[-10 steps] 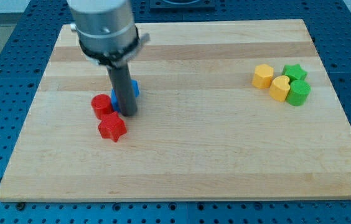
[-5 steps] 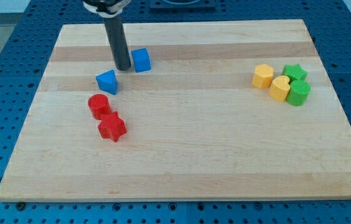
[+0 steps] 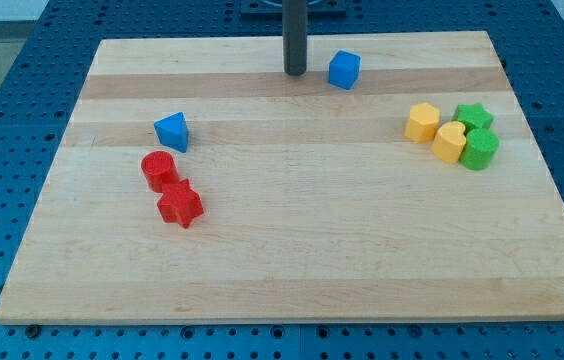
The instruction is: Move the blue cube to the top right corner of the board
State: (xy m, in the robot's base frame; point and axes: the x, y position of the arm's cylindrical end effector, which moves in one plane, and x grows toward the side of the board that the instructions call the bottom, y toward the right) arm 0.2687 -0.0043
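Observation:
The blue cube [image 3: 343, 70] sits near the board's top edge, a little right of centre. My tip [image 3: 295, 73] stands on the board just to the cube's left, with a small gap between them. The rod rises straight up out of the view's top. The board's top right corner [image 3: 482, 40] lies well to the cube's right.
A blue triangular block [image 3: 172, 131] lies at the left. A red cylinder [image 3: 159, 169] and a red star [image 3: 180, 205] sit below it. At the right, two yellow blocks [image 3: 424, 122] [image 3: 450, 141], a green star [image 3: 475, 116] and a green block [image 3: 480, 150] cluster together.
My tip has swept from the left of the board up and to the right. The blue cube has slid rightward along the top edge. The blue triangle has shifted up and left, and the red cylinder slightly left. The other blocks have stayed put.

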